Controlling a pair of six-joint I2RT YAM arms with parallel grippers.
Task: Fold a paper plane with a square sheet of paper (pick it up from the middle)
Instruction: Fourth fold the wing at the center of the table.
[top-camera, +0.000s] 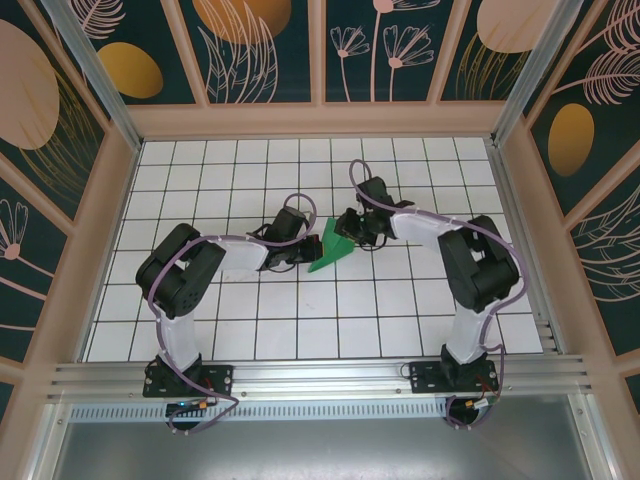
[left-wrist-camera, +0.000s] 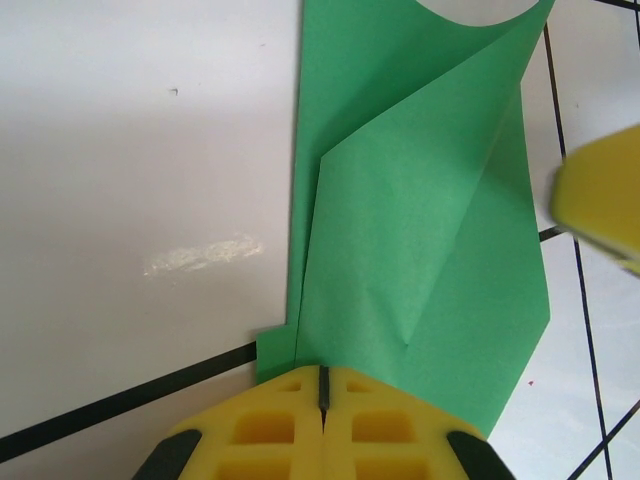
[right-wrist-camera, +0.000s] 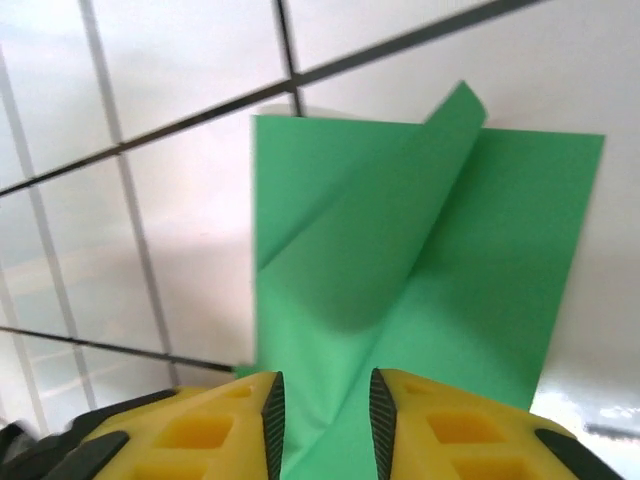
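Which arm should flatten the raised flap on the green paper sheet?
Likely right: right gripper, jaws parted, sits at the raised flap of the bright-green paper sheet; left gripper is shut on its end.

The green sheet (left-wrist-camera: 420, 250) runs off the top edge.

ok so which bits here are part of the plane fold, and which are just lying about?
Job:
green paper sheet, partly folded
left gripper, shut on its edge
right gripper, jaws apart around it

Just there:
gridded table
patterned walls
pale smear on the table
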